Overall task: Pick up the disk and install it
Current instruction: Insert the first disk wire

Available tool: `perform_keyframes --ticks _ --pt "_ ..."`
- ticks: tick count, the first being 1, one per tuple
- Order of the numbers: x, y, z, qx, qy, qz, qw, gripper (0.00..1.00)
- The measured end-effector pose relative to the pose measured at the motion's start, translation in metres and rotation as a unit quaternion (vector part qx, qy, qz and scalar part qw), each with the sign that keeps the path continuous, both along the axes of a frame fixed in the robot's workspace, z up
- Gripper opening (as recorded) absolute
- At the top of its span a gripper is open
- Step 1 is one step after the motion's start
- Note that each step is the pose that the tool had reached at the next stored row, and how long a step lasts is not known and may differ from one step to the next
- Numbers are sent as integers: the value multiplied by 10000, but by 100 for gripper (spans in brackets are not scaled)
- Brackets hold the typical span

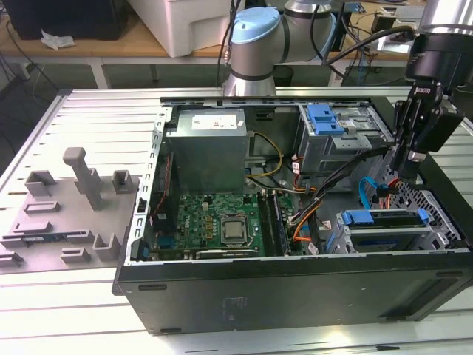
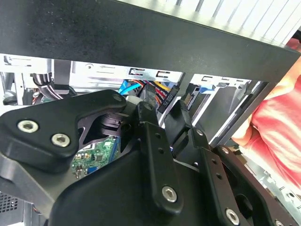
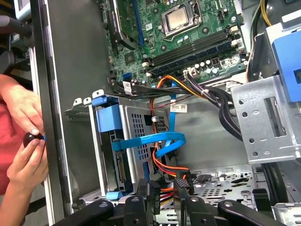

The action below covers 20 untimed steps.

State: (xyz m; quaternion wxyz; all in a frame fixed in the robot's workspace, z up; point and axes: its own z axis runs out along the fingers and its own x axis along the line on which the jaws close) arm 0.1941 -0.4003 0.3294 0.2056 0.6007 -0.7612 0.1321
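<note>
The disk [image 1: 386, 219] sits in the drive cage at the front corner of the open computer case [image 1: 295, 288], on the exterior view's right, with its blue carrier rail on top. The first wrist view shows the disk [image 3: 117, 162] edge-on under its blue rail [image 3: 109, 120], beside a blue data cable [image 3: 155, 140]. My gripper [image 1: 409, 171] hangs just above and behind that cage, over a bundle of orange and red power wires [image 3: 167, 169]. In both wrist views the gripper [image 2: 163, 109] [image 3: 161, 184] is open a little, with nothing held.
A person's hands [image 3: 26, 141] hold a small black knob outside the case wall, and a red sleeve [image 2: 277, 117] shows there too. Inside are the motherboard [image 1: 214, 222], the grey power supply [image 1: 207, 148] and a second cage with a blue latch [image 1: 325, 118]. Grey fixtures [image 1: 81, 185] stand on the slatted table.
</note>
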Motion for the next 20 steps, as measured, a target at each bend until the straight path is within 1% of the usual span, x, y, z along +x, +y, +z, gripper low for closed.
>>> perform_keyframes --ticks 3,4,7,13,14,15,20 --pt "0 0 -1 -38 6 0 10000 35" --pt "0 0 -3 -68 10 0 10000 35" --pt "0 -1 -6 -118 12 0 9999 35" --pt "0 0 -7 -119 13 0 9999 34" --pt "0 0 -7 -119 13 0 9999 27" --pt "0 0 -7 -119 13 0 9999 17" --pt "0 0 -8 -124 12 0 9999 17"
